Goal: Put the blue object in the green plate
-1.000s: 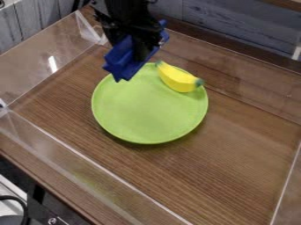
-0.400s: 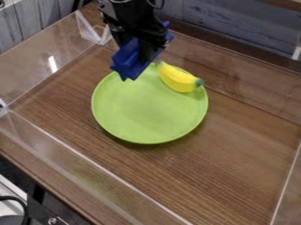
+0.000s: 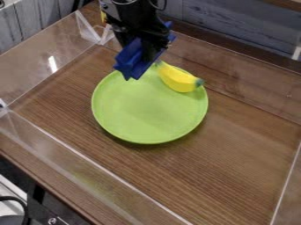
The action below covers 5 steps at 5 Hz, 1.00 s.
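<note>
The blue object [image 3: 134,60] hangs tilted in the air over the far left edge of the green plate [image 3: 141,114]. My black gripper [image 3: 143,39] comes down from the top of the view and is shut on the blue object's upper end. The block's lower end sits just above the plate's rim, and I cannot tell whether it touches. The plate lies flat on the wooden table, large and round.
A yellow banana-shaped toy [image 3: 179,79] lies on the plate's far right rim, close beside the blue object. Clear plastic walls [image 3: 47,53] fence the wooden table [image 3: 235,149] on all sides.
The gripper with the blue object has shifted slightly right and a little up in the picture; the plate and the yellow toy have stayed put.
</note>
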{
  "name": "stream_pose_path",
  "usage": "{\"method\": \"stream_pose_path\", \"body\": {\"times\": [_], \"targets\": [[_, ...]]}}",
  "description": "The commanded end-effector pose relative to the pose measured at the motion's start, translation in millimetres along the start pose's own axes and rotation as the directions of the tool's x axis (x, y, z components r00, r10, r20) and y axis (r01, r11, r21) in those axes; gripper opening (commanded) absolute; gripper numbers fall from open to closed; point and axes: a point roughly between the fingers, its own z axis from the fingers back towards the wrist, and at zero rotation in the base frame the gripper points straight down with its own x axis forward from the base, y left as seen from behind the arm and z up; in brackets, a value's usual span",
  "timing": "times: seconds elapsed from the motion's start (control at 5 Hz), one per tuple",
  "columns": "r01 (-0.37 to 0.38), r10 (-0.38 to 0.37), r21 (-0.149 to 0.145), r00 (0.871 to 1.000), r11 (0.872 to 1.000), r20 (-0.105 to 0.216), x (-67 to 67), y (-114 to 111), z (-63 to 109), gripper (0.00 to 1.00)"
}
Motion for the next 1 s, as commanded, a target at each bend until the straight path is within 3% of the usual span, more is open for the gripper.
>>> {"method": "stream_pose_path", "body": {"times": [0.0, 0.8], "targets": [[0.000, -0.001, 0.010, 0.998, 1.000, 0.061, 17.7, 1.3, 9.1, 0.00], [-0.004, 0.004, 0.007, 0.998, 1.000, 0.068, 19.3, 2.2, 7.3, 0.00]]}}
